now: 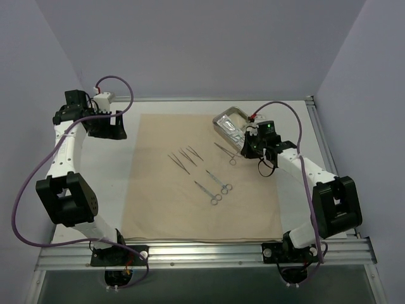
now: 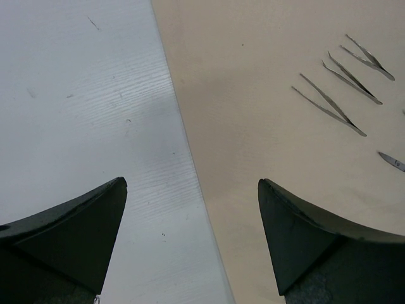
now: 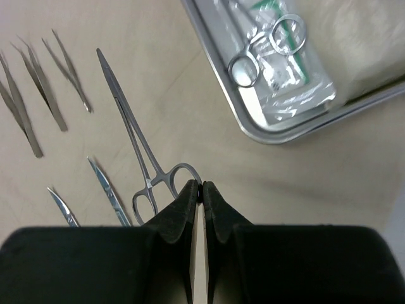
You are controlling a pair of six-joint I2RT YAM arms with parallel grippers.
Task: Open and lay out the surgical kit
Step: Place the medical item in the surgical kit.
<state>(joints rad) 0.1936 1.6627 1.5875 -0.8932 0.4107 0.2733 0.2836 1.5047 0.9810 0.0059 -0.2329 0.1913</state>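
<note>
three tweezers (image 1: 185, 157) lie side by side mid cloth wrap (image 1: 164, 209), spread flat on the bench (image 1: 111, 171). one clamp and two scissors (image 1: 219, 182) lie between 3 and 5 o'clock of them. steel tray (image 1: 229, 123) at the wrap's 1 o'clock corner, holding packet (image 3: 297, 82), gauze (image 3: 364, 38), second clamp (image 3: 269, 47). left tool (image 2: 192, 183) wide open, empty, over the wrap's 9 o'clock edge. right tool (image 3: 201, 187) closed, tips at a clamp's ring.

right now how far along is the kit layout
Done: cloth spread, three tweezers and two scissors laid out. In hand: right gripper shut at the ring of a clamp; left gripper open. Left: tray holds a second clamp, packets, gauze.
</note>
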